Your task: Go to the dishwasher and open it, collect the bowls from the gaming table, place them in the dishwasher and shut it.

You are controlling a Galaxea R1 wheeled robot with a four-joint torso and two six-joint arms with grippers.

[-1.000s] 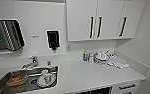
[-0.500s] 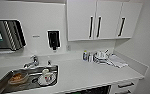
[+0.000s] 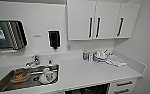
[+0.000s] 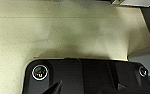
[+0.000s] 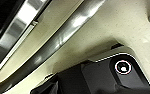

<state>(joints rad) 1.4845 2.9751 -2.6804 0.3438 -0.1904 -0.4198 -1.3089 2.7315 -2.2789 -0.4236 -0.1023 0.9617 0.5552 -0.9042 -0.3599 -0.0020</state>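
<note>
Still at the dishwasher: opening step, no bowls yet

Robot is parked facing the kitchen run. Landmark: the sink (image 3: 26, 77), let into the white table (image 3: 91, 72). The dishwasher (image 3: 91, 90) sits under the table, just past the sink on the drawer side; head view catches its top as a dark gap with something green inside. That reads as the door already ajar or down, but I can't confirm how far. My read: step one (open it) is in hand or just done; bowl collection not started.

Next move, as a judgement: if the door isn't fully down, an arm needs to find its edge low down, below what the head camera covers. So wrist views will have to carry that.

View differences:
- Head: sink with dishes in it, faucet (image 3: 34, 60) behind it, bottle (image 3: 85, 55) and a cluttered pile further along the table away from the sink, wall cabinets (image 3: 96, 20) above.
- Left wrist: speckled floor (image 4: 53, 37), plus a grey edge at one corner.
- Right wrist: floor and a shiny steel bar (image 5: 66, 32) running diagonally, likely the dishwasher front or handle.

Jaws: can't tell open or closed for either arm.
</note>
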